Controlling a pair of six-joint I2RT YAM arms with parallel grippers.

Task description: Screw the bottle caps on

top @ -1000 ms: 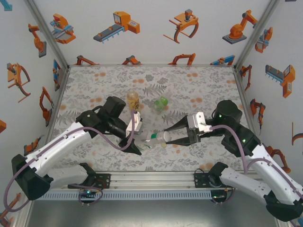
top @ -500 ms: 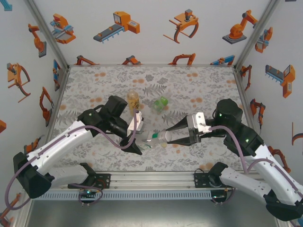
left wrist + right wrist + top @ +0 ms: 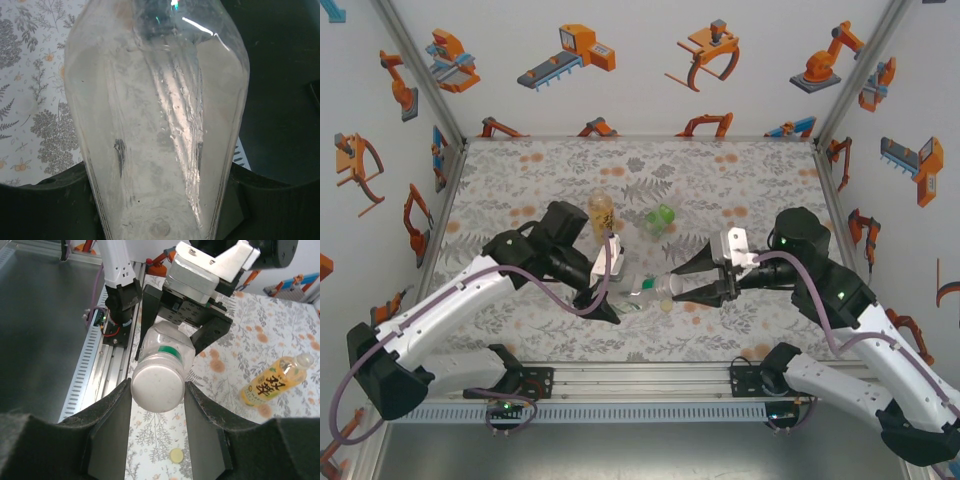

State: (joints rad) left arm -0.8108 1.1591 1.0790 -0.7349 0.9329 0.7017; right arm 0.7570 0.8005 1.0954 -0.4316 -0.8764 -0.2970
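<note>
Clamping the clear bottle [image 3: 645,290] level above the counter [image 3: 750,180] in the left tool [image 3: 610,297], pinching its whitish cap [image 3: 158,388] in the right tool [image 3: 672,287], risking cross-threading or a slipping grip if twisting off-axis, leaving the yellowish cap [image 3: 176,455] lying loose just below.

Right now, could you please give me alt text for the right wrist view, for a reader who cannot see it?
The right gripper clamps the whitish cap on the end of a clear bottle, whose body the left gripper holds farther off. On the floral mat are a small yellowish cap and an amber bottle at right.
</note>
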